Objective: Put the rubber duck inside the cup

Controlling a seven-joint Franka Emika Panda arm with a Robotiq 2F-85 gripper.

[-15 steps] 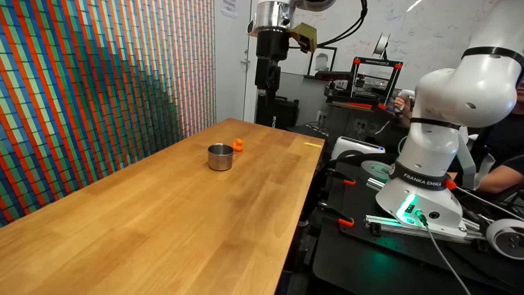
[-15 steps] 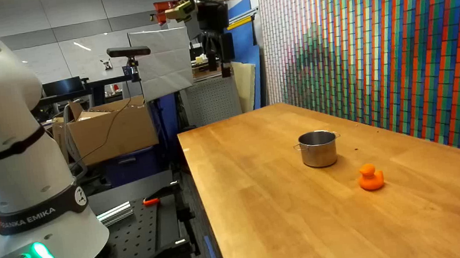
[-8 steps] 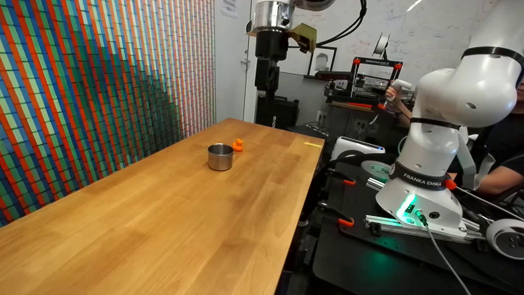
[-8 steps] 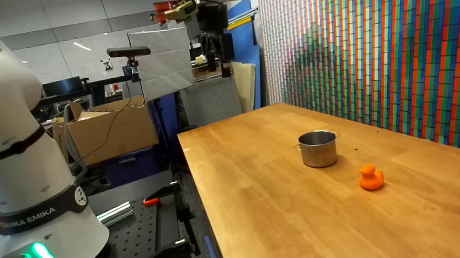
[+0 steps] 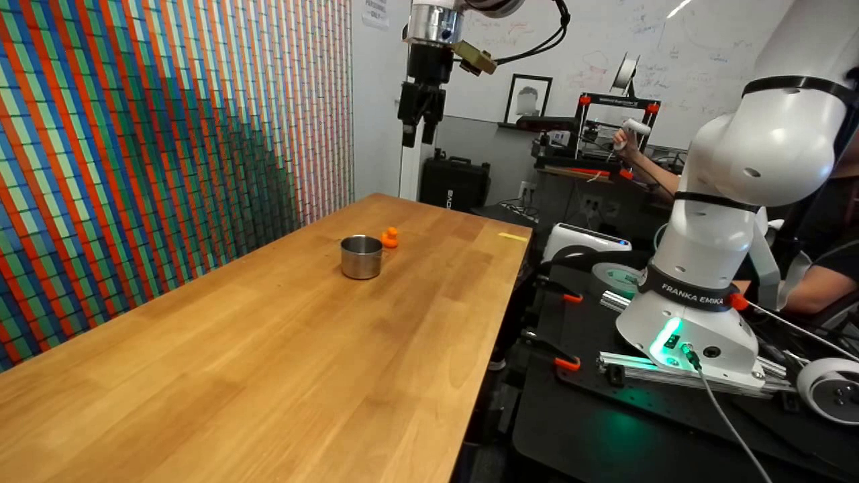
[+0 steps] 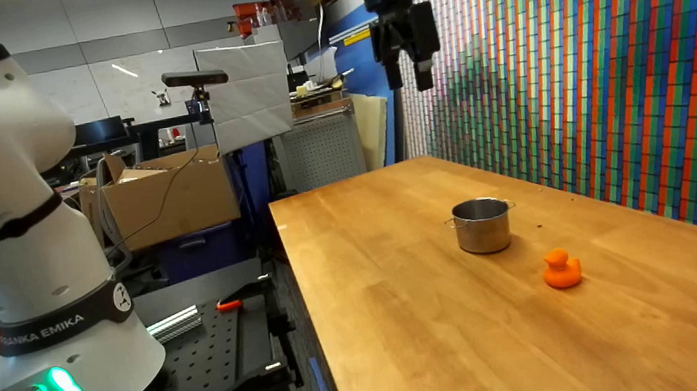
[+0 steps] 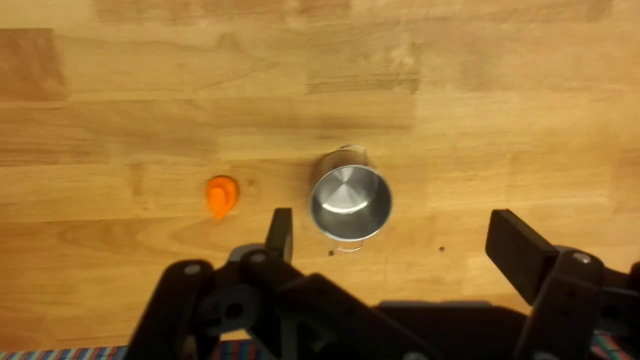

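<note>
Wooden desk [image 5: 282,349], striped wall [image 5: 168,168] alongside. In an exterior view our tool [image 5: 418,139] hangs high, empty. In an exterior view the rubber duck [image 6: 562,273] sits near the cup [image 6: 484,236], not touching. Wrist view: fingers [image 7: 520,255] spread wide, duck off to one side. We're pre-grasp, we reckon; next, slide over it and lower.
</note>
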